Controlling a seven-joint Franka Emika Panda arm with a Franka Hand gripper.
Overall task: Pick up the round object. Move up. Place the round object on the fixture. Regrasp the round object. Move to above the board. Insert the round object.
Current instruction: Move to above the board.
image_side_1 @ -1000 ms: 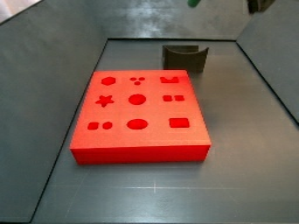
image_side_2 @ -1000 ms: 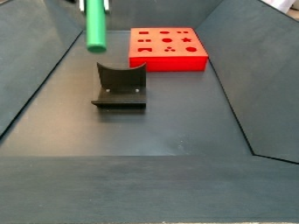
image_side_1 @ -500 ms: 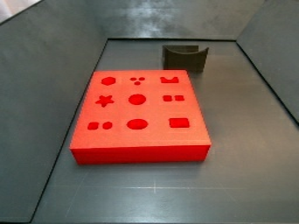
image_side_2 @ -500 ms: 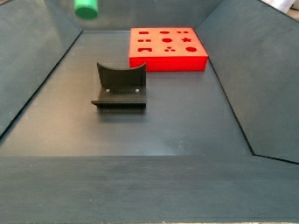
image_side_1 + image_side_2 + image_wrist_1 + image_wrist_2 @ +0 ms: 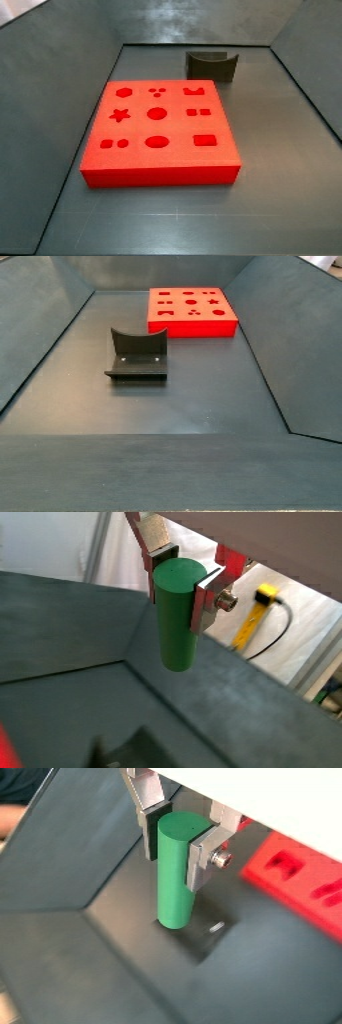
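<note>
The gripper (image 5: 178, 836), high above the fixture (image 5: 138, 355) and outside both side views, is clamped on the upper end of the peg (image 5: 177, 873), which hangs at a slant; it looks rigid, light and smooth, so regrasp it mid-length.

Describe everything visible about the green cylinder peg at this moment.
The green cylinder peg is plain, smooth and matte, plastic-looking, with a flat round top. It hangs at a slant, lower end free and touching nothing. The gripper is shut on its upper part, silver finger plates pressing opposite sides. It shows in both wrist views, high above the dark floor, and in neither side view.
</note>
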